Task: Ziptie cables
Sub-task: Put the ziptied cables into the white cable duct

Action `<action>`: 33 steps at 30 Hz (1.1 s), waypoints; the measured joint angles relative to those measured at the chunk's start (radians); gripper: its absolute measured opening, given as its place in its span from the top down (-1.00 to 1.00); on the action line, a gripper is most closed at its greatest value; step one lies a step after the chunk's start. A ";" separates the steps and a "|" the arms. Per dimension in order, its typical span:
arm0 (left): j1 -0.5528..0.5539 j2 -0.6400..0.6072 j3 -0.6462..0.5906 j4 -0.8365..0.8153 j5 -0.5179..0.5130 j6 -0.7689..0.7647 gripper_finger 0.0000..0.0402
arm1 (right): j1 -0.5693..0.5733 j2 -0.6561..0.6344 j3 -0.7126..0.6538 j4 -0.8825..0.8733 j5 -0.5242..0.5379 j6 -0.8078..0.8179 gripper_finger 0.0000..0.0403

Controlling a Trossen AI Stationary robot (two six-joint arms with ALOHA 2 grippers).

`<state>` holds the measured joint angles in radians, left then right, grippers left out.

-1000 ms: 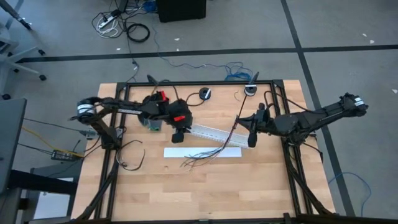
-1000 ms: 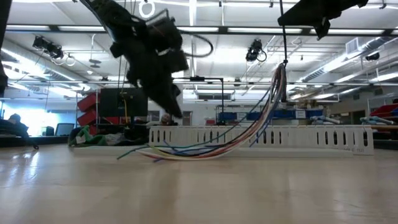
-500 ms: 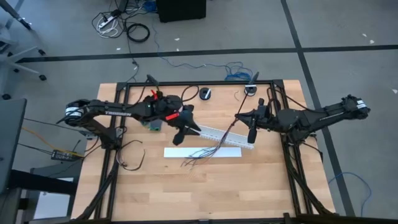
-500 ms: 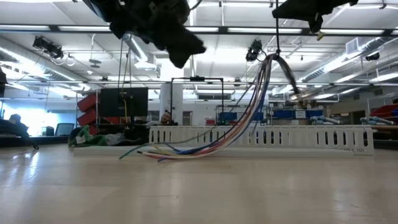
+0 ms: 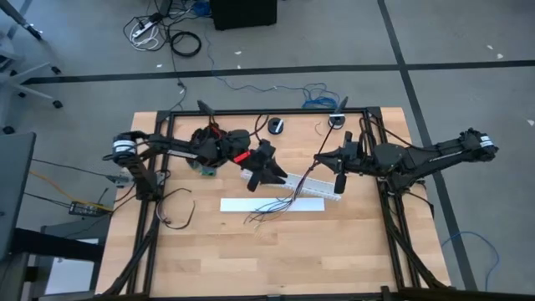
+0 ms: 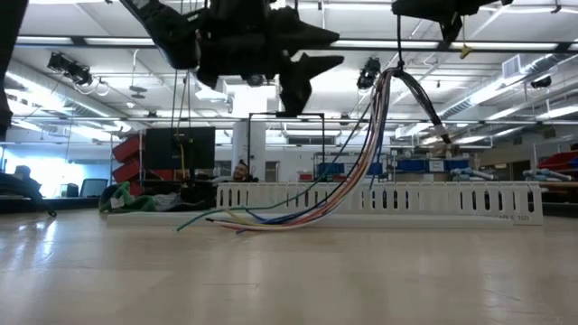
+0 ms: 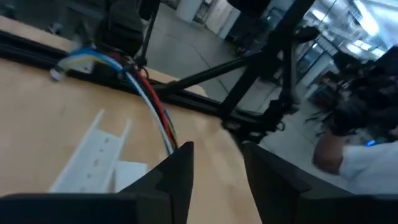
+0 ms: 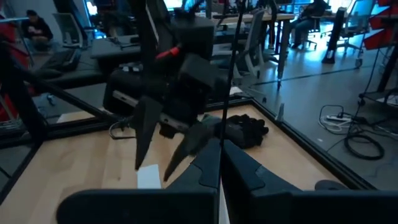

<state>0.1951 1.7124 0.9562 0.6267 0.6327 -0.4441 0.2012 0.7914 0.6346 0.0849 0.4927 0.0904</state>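
The right gripper (image 5: 338,174) is hanging above the bench's (image 5: 251,251) middle, toward its right edge, fingers closed on the upper end of the cables (image 6: 361,158). The cables are drooping from it over the white slotted duct (image 6: 379,199), their loose ends lying on the bench beside a flat white strip (image 5: 272,205). The left gripper (image 5: 269,174) is hovering over the duct's left end with its fingers parted, gripping nothing.
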 joint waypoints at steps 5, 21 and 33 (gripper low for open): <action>0.001 0.042 0.000 0.020 -0.043 -0.017 0.29 | 0.000 0.000 0.000 0.012 0.000 -0.021 1.00; -0.001 0.178 0.000 0.314 -0.045 -0.172 0.29 | -0.006 0.001 0.005 0.019 -0.023 -0.042 1.00; -0.015 0.251 0.041 0.306 -0.087 -0.148 0.29 | -0.006 0.001 0.005 0.024 -0.023 -0.049 1.00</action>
<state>0.1802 1.9639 0.9974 0.9327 0.5460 -0.5920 0.1947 0.7921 0.6399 0.1094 0.4698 0.0418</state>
